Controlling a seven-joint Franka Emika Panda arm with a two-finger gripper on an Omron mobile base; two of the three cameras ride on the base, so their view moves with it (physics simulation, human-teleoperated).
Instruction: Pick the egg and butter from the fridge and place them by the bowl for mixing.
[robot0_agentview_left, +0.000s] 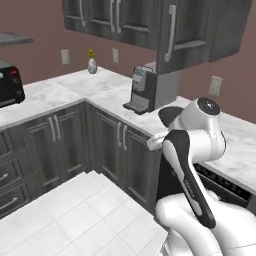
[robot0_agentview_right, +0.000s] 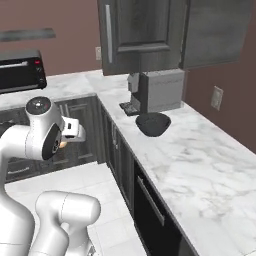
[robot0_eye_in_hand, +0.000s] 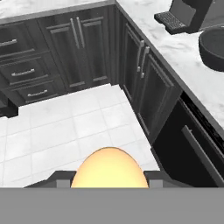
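With the egg (robot0_eye_in_hand: 109, 168) clamped between the gripper (robot0_eye_in_hand: 109, 181) tips at the bottom centre of the hand view, the carry leg looks under way, and next it needs setting down on the counter (robot0_agentview_right: 200, 165) beside the bowl (robot0_agentview_right: 153, 124), upper centre in the right base view.

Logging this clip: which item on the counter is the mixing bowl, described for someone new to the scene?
Find the white marble counter running along the wall on the right. On it stands a boxy grey coffee machine, and the bowl sits just in front of it. It is round, deep and matte black, unlike the squared machine behind it.
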